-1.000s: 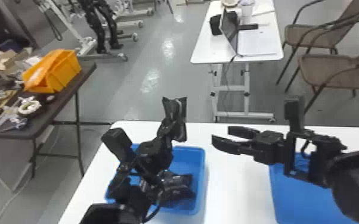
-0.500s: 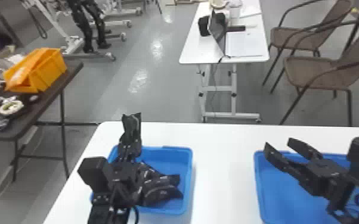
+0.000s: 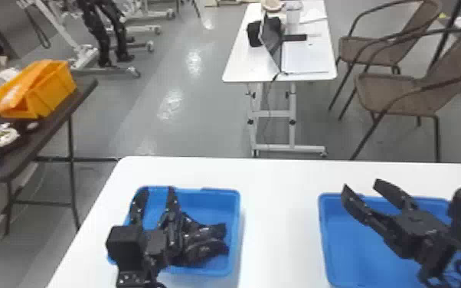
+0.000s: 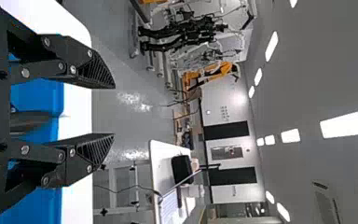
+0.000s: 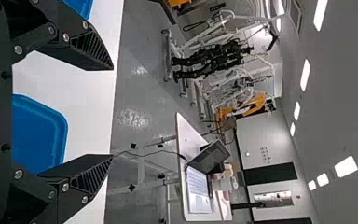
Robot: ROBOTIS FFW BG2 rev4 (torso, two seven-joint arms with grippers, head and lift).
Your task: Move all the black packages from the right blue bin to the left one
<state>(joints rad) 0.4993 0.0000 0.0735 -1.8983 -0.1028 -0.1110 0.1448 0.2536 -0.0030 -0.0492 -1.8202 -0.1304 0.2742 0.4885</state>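
White table (image 3: 277,199): supporting your two bins | right blue bin (image 3: 346,245): sitting under your right gripper (image 3: 362,185), whose fingers are standing spread | left blue bin (image 3: 205,205): holding the task's black packages (image 3: 205,245), which are lying heaped inside; your left gripper (image 3: 156,191) is hovering over this bin, fingers starting to spread apart

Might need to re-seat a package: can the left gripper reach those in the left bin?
Probably yes: the open left gripper is close beside the packages, and nothing else seems in the way. Its fingers point past them, though, so it would likely have to turn and dip.
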